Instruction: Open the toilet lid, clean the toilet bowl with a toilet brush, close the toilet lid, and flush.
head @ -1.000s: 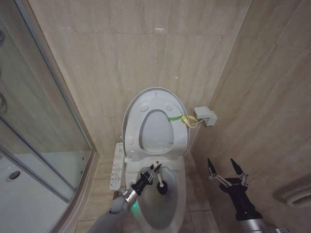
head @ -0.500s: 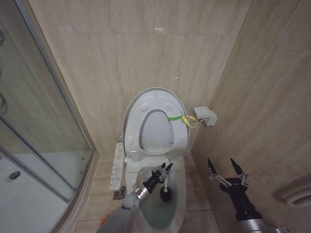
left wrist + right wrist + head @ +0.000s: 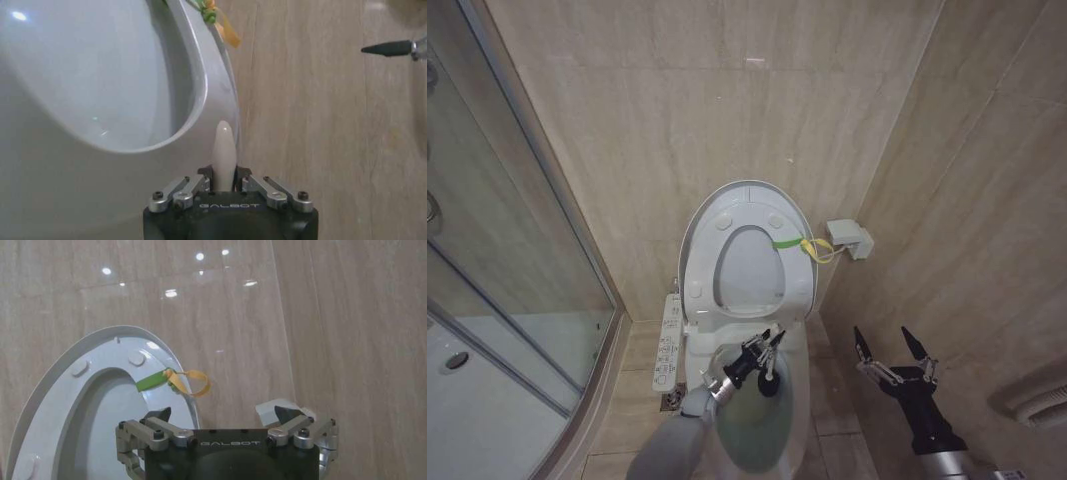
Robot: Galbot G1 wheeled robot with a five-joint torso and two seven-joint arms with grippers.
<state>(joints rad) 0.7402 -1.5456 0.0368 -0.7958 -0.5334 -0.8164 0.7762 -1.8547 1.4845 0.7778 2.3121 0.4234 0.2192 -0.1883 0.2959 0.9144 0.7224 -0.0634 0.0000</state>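
The toilet lid (image 3: 745,250) stands raised against the back wall, with the seat ring (image 3: 749,268) lifted flat against it, a green-and-yellow band (image 3: 805,245) tied at the edge nearer the right wall. Below them the toilet bowl (image 3: 799,400) lies uncovered, with greenish water in its basin. Inside the bowl, near its back rim, sits the dark bristle head of the toilet brush (image 3: 768,380), its thin white handle rising to the left pincer (image 3: 770,345). In the left wrist view that pincer (image 3: 225,186) is pinching the white handle (image 3: 223,152) between its pressed-in fingers, close beside the curved white edge of the toilet. The right pincer (image 3: 893,352) hangs off to the right of the toilet, beside the tiled right wall, its two dark fingers spread wide and holding nothing. A white control panel (image 3: 668,343) runs along the bowl's left side.
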